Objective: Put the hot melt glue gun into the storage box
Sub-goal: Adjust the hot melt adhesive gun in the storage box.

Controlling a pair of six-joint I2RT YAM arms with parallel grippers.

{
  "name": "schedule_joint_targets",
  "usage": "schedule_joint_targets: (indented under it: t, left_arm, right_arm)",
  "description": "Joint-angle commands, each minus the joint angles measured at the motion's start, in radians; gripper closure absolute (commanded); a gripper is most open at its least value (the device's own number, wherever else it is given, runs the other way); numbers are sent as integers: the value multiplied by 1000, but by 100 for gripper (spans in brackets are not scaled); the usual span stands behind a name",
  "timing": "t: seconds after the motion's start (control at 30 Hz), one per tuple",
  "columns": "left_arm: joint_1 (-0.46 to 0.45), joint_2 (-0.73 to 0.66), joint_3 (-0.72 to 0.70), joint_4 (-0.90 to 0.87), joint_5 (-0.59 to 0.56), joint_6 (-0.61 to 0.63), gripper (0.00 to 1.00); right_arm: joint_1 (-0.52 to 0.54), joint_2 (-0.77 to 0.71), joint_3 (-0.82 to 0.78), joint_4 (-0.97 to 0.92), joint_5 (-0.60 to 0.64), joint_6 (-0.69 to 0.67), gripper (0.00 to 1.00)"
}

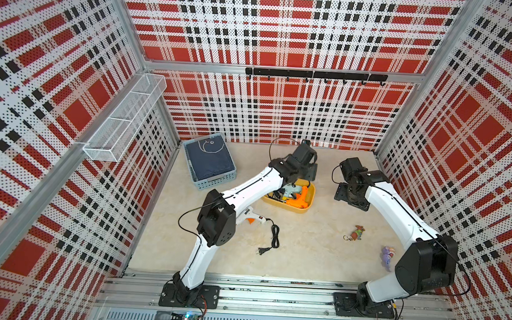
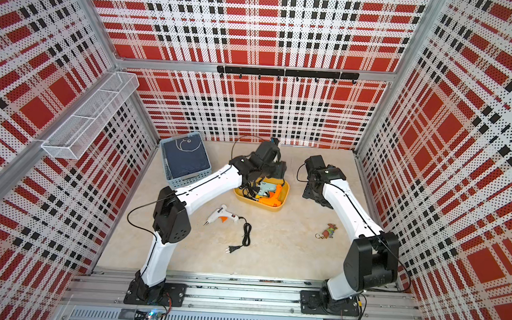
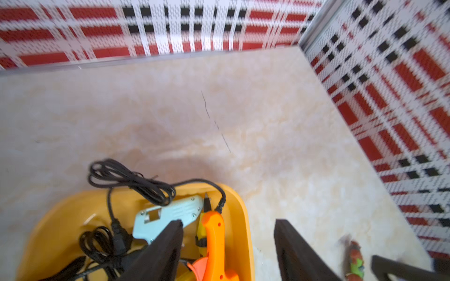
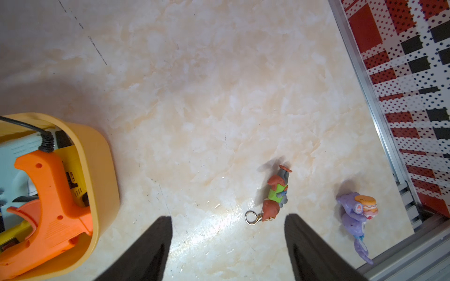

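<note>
The left pincer [image 3: 229, 221] stands open and holds nothing. One of its fingers [image 3: 168, 243] hangs over the inside of the yellow storage box [image 3: 243, 214], and the other is outside the rim, over bare table [image 3: 243, 109]. Below it the box holds a pale blue glue gun [image 3: 170, 214], an orange glue gun [image 3: 214, 243] and a yellow glue gun [image 3: 200, 231] beside the orange one. A bundle of black cord [image 3: 126, 180] spills over the rim.

The right pincer [image 4: 229, 216] is also open and empty, above bare table.

Read a top view as a clock with 12 at the back wall. The box [image 1: 300, 210] sits a little toward 12 from the middle, clear of every wall. The right pincer is at 3 o'clock from it, apart from the rim. A blue basket [image 1: 213, 182] stands at 10 o'clock, near the back-left corner. A keychain figure [image 1: 357, 232] and a purple figure [image 1: 387, 255] lie at 4 o'clock, the purple one near the right wall. From 5 to 6 o'clock, bare table runs to the front rail.

The white glue gun [image 2: 222, 215] lies on its side on the table at 7 o'clock from the box, apart from it and beside the left arm's elbow. It has a white body and an orange trigger, and its nozzle points toward 8 o'clock. Its black cable [image 2: 246, 233] curls away toward 5 o'clock and ends in a two-pin plug [image 2: 231, 249].
</note>
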Motion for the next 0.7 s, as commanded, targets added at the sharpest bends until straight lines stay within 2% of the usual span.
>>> schedule_joint_targets:
  t: [0.0, 0.2, 0.5, 0.67]
  left_arm:
    - [86, 19, -32, -24, -34, -31, 37]
    - [140, 73, -104, -29, -55, -13, 47]
    - [139, 151, -126, -37, 7, -1, 42]
    - [135, 204, -92, -37, 2, 29, 44]
  right_arm:
    - [-13, -1, 26, -12, 4, -6, 20]
    - [-13, -4, 22, -13, 4, -9, 20]
    - [-13, -7, 14, -12, 6, -1, 20]
    - [-14, 3, 17, -8, 0, -1, 20]
